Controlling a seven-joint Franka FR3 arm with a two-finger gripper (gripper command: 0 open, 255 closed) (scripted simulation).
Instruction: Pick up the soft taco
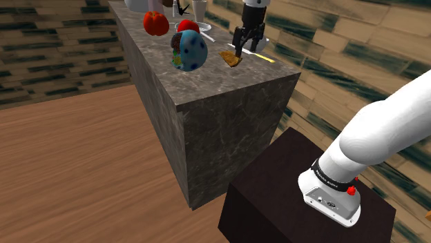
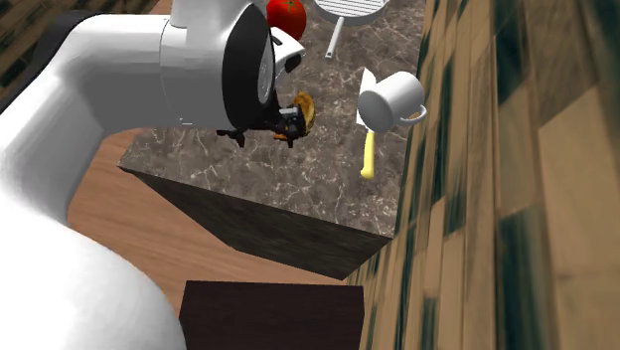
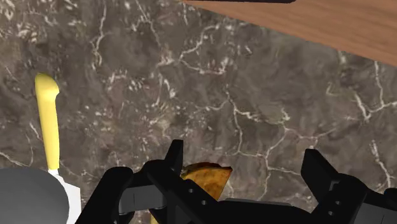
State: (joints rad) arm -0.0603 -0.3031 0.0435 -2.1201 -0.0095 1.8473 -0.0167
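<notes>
evidently the grasp had not yet been made. taken from the shoulder view's left, a red pepper (image 1: 155, 23) and a patterned egg-shaped object (image 1: 190, 50) were seen on the marble counter (image 1: 228, 103), well apart from the work. next was the soft taco (image 1: 231, 58), a brown-and-yellow wedge laid flat on the stone near the counter's near end. just beside it, to that view's right and a little above, the gripper (image 1: 246, 50) was pointed downward, its tips low over the counter. furthest right a yellow handle (image 1: 266, 59) was seen on the marble, near the gripper but clear of it.

in the wrist view the fingers (image 3: 175, 159) were found spread apart and clasped on nothing. the taco was placed between them but off centre. it was set close by the finger on the yellow handle's side, and a wide stretch of bare marble was left before the other finger. whether the near finger was touching it could not be told.

from the shoulder view the taco's long axis was judged to run from upper left to lower right, its pointed end turned toward that view's left. in the wrist view its nearer part was hidden under the gripper's body, so the axis against the closing line could not be fixed. a small sideways correction toward the handle's side was judged necessary before closing.
</notes>
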